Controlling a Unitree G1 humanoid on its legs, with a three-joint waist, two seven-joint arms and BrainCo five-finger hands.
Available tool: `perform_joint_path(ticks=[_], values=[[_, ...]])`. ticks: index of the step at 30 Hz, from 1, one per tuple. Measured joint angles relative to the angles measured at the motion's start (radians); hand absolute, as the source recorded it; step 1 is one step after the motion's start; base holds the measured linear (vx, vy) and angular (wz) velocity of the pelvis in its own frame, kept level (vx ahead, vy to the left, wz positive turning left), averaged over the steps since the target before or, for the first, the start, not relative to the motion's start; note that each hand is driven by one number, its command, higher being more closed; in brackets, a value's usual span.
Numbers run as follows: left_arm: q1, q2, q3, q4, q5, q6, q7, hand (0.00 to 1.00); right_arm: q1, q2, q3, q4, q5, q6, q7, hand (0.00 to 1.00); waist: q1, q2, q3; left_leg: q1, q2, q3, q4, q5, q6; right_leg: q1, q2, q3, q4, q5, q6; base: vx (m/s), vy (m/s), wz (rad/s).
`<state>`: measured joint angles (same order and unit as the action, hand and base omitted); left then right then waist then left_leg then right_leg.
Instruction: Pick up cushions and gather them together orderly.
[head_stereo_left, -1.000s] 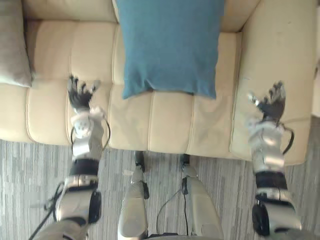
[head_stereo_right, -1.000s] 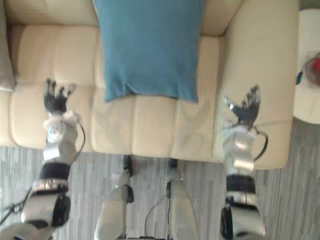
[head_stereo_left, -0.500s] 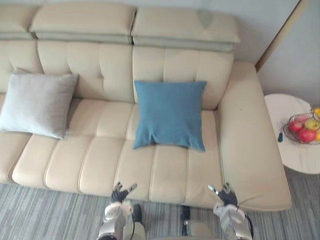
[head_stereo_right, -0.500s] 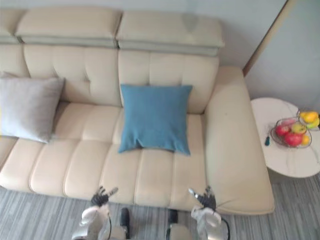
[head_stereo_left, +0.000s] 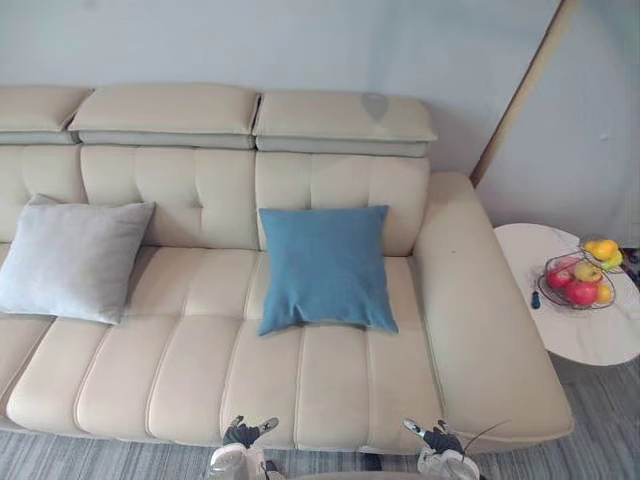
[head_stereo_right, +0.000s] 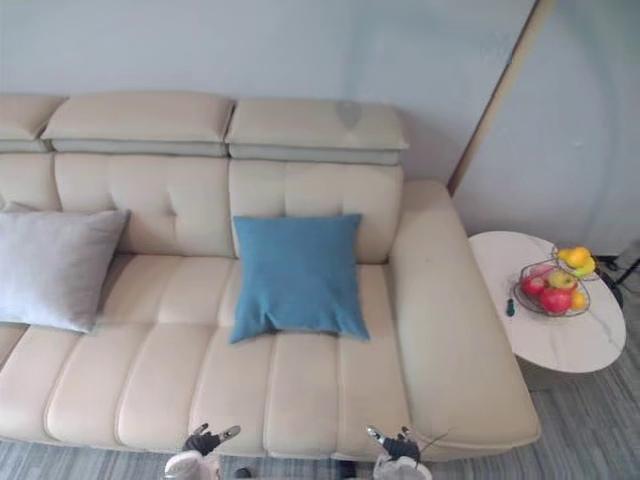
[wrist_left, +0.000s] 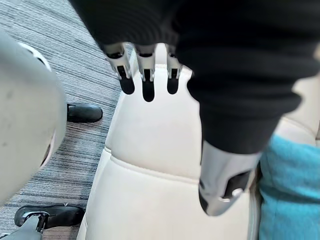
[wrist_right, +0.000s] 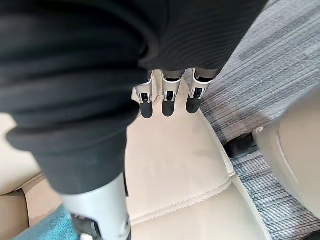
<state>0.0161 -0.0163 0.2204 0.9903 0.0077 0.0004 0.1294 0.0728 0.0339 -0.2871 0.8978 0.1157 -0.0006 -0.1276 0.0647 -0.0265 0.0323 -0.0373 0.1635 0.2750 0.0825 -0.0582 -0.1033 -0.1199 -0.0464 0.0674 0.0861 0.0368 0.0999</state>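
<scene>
- Hovering low at the front edge of the cream sofa, the left hand and right hand both have fingers straight and spread, holding nothing.
- Blue cushion leans on the backrest by the right armrest. Grey cushion sits well apart, toward the robot's left.
- Step in hand, by my reading: drawing back from the blue cushion, the nearer one.
- Moving it is best done with one hand on each side edge, lifting it clear rather than dragging, then setting it upright just beside the grey one, edges squared.
- Hard to make out: the grey cushion's outer edge is cut off in the right eye view. The sofa runs on past the frame, so more cushions there cannot be ruled out.
</scene>
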Motion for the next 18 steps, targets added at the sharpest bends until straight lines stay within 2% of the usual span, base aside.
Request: perform_joint_path(ticks=[1,2,3,5,6,7,8,9,10,11,12,14,15,16,18], values=[[-0.005,-0.012,0.011,-0.007,0.002,-0.001,-0.002,0.0,-0.02,0.0,0.002,0.001,0.0,0.002,0.0,0.0,0.002,0.016,0.008,-0.024,0.025,0.01,0.012,0.008,-0.007,-0.049,-0.005,-0.022,0.136,-0.077,-0.032,-0.11,0.001,-0.08],[-0.012,-0.011,0.029,-0.009,0.006,-0.002,-0.002,0.0,-0.025,0.003,0.006,0.002,0.0,0.002,0.0,0.0,0.0,0.01,0.009,-0.036,0.025,0.006,0.023,0.015,-0.006,-0.095,-0.017,-0.044,0.307,-0.155,-0.037,-0.05,-0.034,0.11],[-0.015,-0.008,0.035,-0.011,0.007,-0.002,-0.001,0.0,-0.026,0.006,0.008,0.011,0.0,0.002,0.0,0.0,0.001,-0.002,0.01,-0.049,0.022,-0.006,0.043,0.018,-0.007,-0.104,-0.043,-0.068,0.465,-0.214,-0.014,-0.05,-0.066,0.28],[-0.004,0.002,0.039,-0.026,0.007,-0.002,0.0,0.0,-0.033,0.004,0.017,0.037,0.0,0.0,-0.001,0.0,0.002,-0.022,0.0,-0.1,0.019,-0.033,0.111,0.019,-0.006,-0.082,-0.095,-0.067,0.593,-0.254,0.02,-0.06,-0.173,0.42],[-0.006,0.003,0.054,-0.034,0.006,-0.001,0.001,0.0,-0.038,0.005,0.017,0.043,0.0,0.0,-0.001,0.0,0.002,-0.033,0.004,-0.137,0.027,-0.045,0.152,0.02,-0.006,-0.078,-0.093,-0.065,0.571,-0.27,0.039,-0.1,-0.234,0.25],[-0.014,-0.002,0.073,-0.036,0.006,0.0,0.002,0.0,-0.057,0.0,0.015,0.043,0.0,0.0,-0.001,0.0,0.011,-0.018,0.014,-0.152,0.038,-0.047,0.164,0.024,-0.008,-0.084,-0.073,-0.083,0.544,-0.269,0.039,-0.18,-0.197,-0.13],[-0.007,-0.02,0.076,-0.033,0.004,0.005,0.004,0.0,-0.063,-0.008,0.015,0.042,0.0,-0.001,-0.008,0.0,0.04,0.018,0.01,-0.177,0.071,-0.051,0.151,0.05,0.004,-0.057,-0.039,-0.093,0.447,-0.279,0.03,-0.18,-0.184,-0.28],[-0.005,-0.03,0.072,-0.039,0.003,0.003,0.005,0.0,-0.071,-0.016,0.015,0.039,0.001,-0.002,-0.013,0.0,0.051,0.026,0.02,-0.189,0.086,-0.048,0.14,0.072,-0.012,-0.039,-0.033,-0.103,0.395,-0.305,0.008,-0.19,-0.192,-0.17],[-0.016,-0.026,0.066,-0.035,-0.005,0.004,0.006,0.0,-0.085,-0.016,0.015,0.036,0.001,-0.003,-0.017,0.0,0.05,0.021,0.037,-0.209,0.085,-0.055,0.142,0.083,-0.03,-0.038,-0.032,-0.124,0.371,-0.34,-0.021,-0.22,-0.256,0.15],[-0.038,-0.033,0.064,-0.023,-0.012,0.005,0.006,0.0,-0.098,-0.022,0.015,0.036,0.001,-0.003,-0.023,0.0,0.049,0.044,0.066,-0.224,0.101,-0.083,0.142,0.101,-0.055,-0.034,-0.006,-0.148,0.354,-0.348,-0.053,-0.3,-0.228,0.38],[-0.038,-0.036,0.065,-0.023,-0.017,0.003,0.006,0.0,-0.094,-0.021,0.016,0.036,0.003,-0.003,-0.029,0.0,0.046,0.06,0.074,-0.234,0.12,-0.107,0.137,0.126,-0.062,-0.029,0.017,-0.176,0.348,-0.339,-0.07,-0.38,-0.247,0.48],[-0.034,-0.035,0.065,-0.022,-0.047,0.002,0.005,0.0,-0.072,-0.013,0.016,0.037,0.002,-0.002,-0.036,0.0,0.04,0.058,0.077,-0.221,0.132,-0.12,0.076,0.215,-0.074,-0.017,0.028,-0.229,0.331,-0.323,-0.097,-0.31,-0.165,0.54],[-0.041,-0.032,0.068,-0.031,-0.051,-0.001,0.005,0.0,-0.065,-0.007,0.016,0.045,0.003,-0.001,-0.041,0.0,0.044,0.039,0.085,-0.215,0.132,-0.111,0.085,0.209,-0.059,-0.016,0.026,-0.239,0.322,-0.311,-0.118,-0.26,-0.095,0.32],[-0.04,-0.032,0.078,-0.038,-0.051,-0.005,0.003,0.0,-0.073,-0.015,0.016,0.056,0.003,0.0,-0.044,0.0,0.044,0.034,0.089,-0.212,0.116,-0.112,0.135,0.16,-0.022,-0.02,0.021,-0.239,0.314,-0.296,-0.131,-0.3,-0.065,0.09],[-0.034,-0.034,0.077,-0.037,-0.051,-0.007,0.004,0.0,-0.075,-0.027,0.016,0.066,0.004,0.0,-0.042,0.0,0.043,0.023,0.089,-0.207,0.085,-0.142,0.232,0.084,-0.008,-0.022,0.005,-0.221,0.281,-0.27,-0.138,-0.25,0.039,-0.13]])
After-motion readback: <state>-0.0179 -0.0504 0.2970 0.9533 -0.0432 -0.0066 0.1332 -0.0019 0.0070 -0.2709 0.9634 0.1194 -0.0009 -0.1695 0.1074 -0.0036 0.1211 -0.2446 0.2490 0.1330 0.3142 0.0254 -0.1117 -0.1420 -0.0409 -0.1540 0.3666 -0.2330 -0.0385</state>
